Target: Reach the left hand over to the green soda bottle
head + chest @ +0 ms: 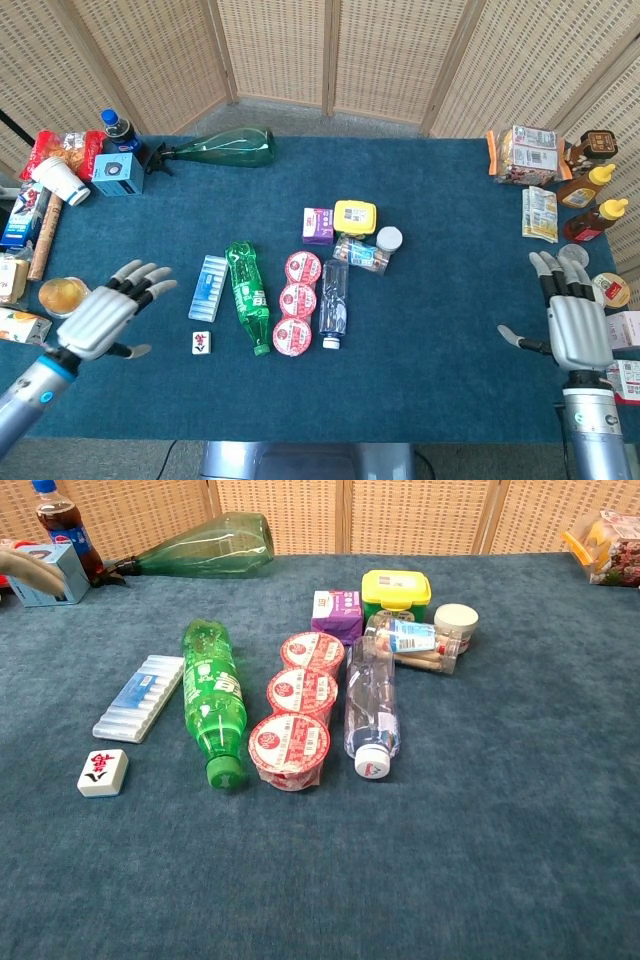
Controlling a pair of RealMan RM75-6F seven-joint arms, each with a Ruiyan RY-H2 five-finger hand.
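Observation:
The green soda bottle [247,294] lies on its side on the blue table, cap toward the front; the chest view has the green soda bottle [213,702] left of centre. My left hand [105,315] hovers open over the table's left part, fingers spread and pointing toward the bottle, well apart from it. A blurred fingertip [28,565] of it shows at the chest view's left edge. My right hand [572,316] rests open at the table's right edge, holding nothing.
Beside the bottle lie a white-blue tablet strip [208,288], a mahjong tile [201,342], three red-lidded cups [297,300] and a clear water bottle [334,303]. A green glass vase [222,148] lies at the back. Snacks and sauce bottles [597,205] line both sides.

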